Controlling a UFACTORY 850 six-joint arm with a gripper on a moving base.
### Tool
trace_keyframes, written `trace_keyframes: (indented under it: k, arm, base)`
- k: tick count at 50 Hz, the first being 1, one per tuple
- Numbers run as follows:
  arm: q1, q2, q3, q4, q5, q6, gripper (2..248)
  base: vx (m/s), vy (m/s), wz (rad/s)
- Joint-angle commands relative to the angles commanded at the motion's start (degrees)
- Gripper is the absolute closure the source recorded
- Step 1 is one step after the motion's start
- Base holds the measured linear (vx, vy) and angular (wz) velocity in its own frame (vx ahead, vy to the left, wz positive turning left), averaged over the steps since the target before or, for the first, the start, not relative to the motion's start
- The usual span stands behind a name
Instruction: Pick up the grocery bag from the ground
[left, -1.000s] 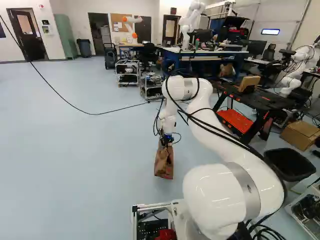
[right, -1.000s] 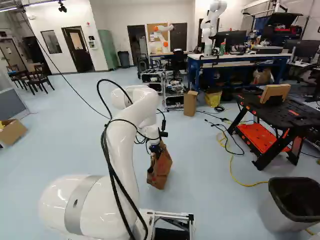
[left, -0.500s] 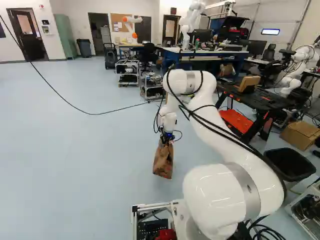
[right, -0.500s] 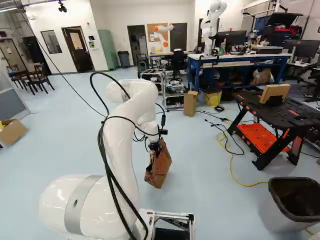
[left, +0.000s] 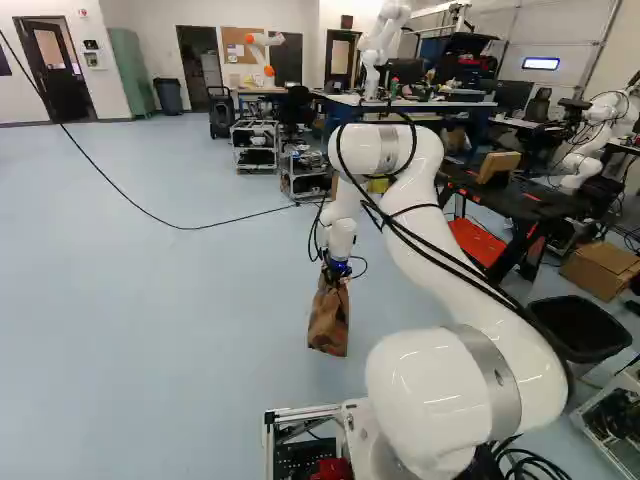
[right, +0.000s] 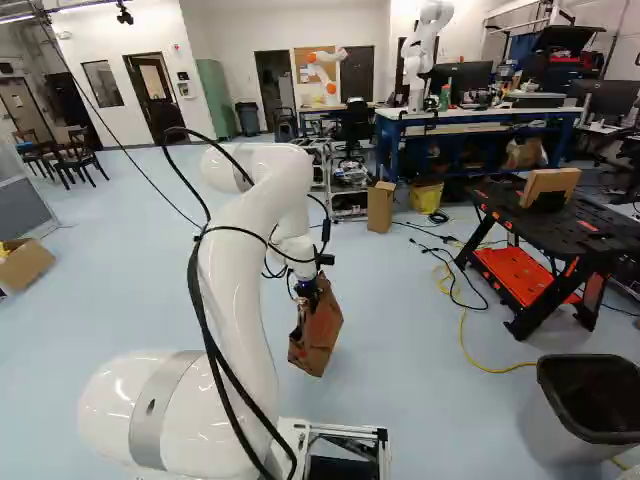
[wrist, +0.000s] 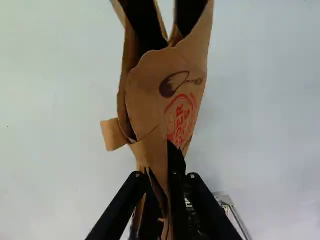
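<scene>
White arm (left: 465, 290) reaches forward from big rounded joint (left: 440, 390) at foot, long link sloping up to bent elbow (left: 385, 150). Beyond elbow, arm turns down; wrist (left: 341, 240) near vertical, gripper (left: 337, 275) pointing floorward. In wrist view fingers (wrist: 117, 207) look dark, seemingly closed in, narrowly apart, tips about level.

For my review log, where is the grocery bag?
In the right base view, the grocery bag is just below the middle, held in the claw, right of the arm's lower link.
</scene>
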Motion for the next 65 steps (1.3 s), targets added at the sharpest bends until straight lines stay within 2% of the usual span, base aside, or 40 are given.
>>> trace_keyframes:
  k: [65]
  arm:
    - [0.1,18.2,17.9,0.0,0.0,0.0,229]
  base:
    - [0.0,0.0,0.0]
